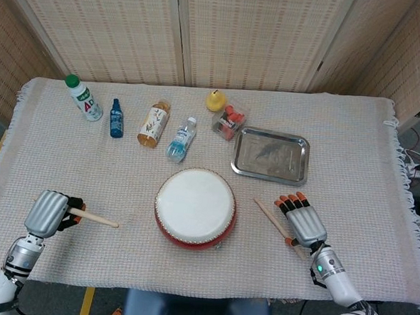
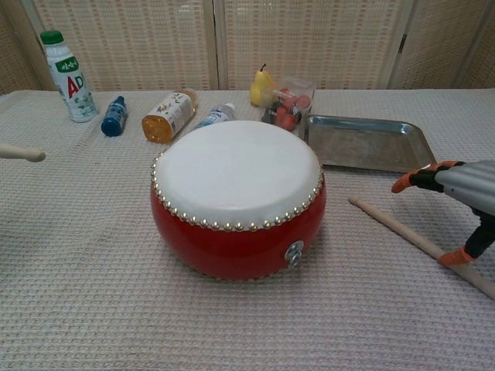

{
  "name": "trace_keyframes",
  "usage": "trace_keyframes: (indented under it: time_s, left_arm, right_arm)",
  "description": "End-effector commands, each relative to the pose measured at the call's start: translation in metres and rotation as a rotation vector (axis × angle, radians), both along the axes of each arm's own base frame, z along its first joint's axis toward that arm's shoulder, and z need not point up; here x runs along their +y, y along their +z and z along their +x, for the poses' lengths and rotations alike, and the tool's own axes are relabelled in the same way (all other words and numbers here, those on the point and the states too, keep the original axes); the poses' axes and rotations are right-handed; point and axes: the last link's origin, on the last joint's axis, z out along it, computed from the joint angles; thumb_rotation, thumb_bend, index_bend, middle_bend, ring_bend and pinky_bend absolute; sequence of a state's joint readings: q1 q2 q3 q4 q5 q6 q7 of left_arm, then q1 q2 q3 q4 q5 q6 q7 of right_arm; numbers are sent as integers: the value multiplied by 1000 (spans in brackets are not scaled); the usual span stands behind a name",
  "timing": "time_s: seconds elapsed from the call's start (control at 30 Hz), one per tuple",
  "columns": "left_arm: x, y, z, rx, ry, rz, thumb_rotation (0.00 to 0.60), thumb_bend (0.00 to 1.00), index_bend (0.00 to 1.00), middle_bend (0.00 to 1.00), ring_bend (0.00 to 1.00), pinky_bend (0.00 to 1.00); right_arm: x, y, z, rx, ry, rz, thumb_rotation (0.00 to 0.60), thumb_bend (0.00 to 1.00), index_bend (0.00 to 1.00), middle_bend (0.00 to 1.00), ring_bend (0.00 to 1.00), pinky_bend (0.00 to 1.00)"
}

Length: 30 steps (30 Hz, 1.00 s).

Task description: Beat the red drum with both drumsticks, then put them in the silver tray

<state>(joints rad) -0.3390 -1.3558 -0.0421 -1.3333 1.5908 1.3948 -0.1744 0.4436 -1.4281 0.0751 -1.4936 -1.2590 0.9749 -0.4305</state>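
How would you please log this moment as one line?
left hand: holds wooden drumstick | right hand: over second wooden drumstick, ungrasped | round red drum: unstruck

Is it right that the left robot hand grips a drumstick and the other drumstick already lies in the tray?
Not quite. The left robot hand does grip a drumstick, but the other drumstick lies on the cloth right of the drum, under the right robot hand. The head view shows the tray holds no stick.
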Motion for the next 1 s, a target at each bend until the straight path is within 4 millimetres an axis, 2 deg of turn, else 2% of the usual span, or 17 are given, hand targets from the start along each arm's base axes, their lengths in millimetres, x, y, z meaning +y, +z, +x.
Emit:
trace_keyframes:
  time_s: [0.03, 0.2, 0.27, 0.3, 0.37, 0.43, 0.5, 0.53, 0.63, 1.0]
  left_arm:
    - [1, 0, -1, 3, 3, -1, 600, 1000, 1000, 1000, 1000, 1000]
    - [1, 0, -1, 7, 5, -1, 600, 1000, 1000, 1000, 1000, 1000]
    - [2, 0, -1, 6, 6, -2, 600, 999, 1000, 1000, 1000, 1000]
    - [2, 0, -1, 5, 6, -2, 600, 999, 1000, 1000, 1000, 1000]
    - [2, 0, 0, 5, 3, -3, 600, 1000, 1000, 1000, 1000, 1000]
    - [2, 0, 1, 7, 1, -4, 600, 1000, 1000, 1000, 1000, 1000]
    - [2, 0, 1, 6, 1, -4, 600, 1000, 1000, 1000, 1000, 1000]
    - [2, 0, 1, 5, 1, -4, 600, 1000, 1000, 1000, 1000, 1000]
    - [1, 0, 0, 5, 4, -4, 600, 1000, 1000, 1000, 1000, 1000]
    - [0, 0, -1, 6, 8, -7, 600, 1000, 1000, 1000, 1000, 1000]
  right_arm:
    - [-15, 12, -4, 27, -28, -22, 600, 115, 212, 108, 0, 37]
    - [-27, 19, -2, 3, -77, -12, 600, 154, 251, 108, 0, 47]
    - [-29, 19, 1, -32, -119, 36, 600, 185, 263, 108, 0, 49]
    - [-31, 18, 3, -44, -135, 59, 598, 231, 269, 108, 0, 49]
    - [-33, 15, 9, -75, -166, 133, 485, 346, 274, 107, 0, 49]
    - [-35, 13, 15, -81, -171, 180, 278, 509, 280, 107, 0, 43]
    - [-37, 11, 17, -71, -164, 201, 150, 639, 289, 106, 0, 23]
    - [-38, 10, 18, -63, -160, 209, 108, 686, 292, 106, 0, 12]
    - [-40, 7, 18, -59, -160, 213, 73, 727, 294, 106, 0, 0]
    - [-41, -7, 19, -30, -108, 218, 70, 731, 306, 107, 0, 0]
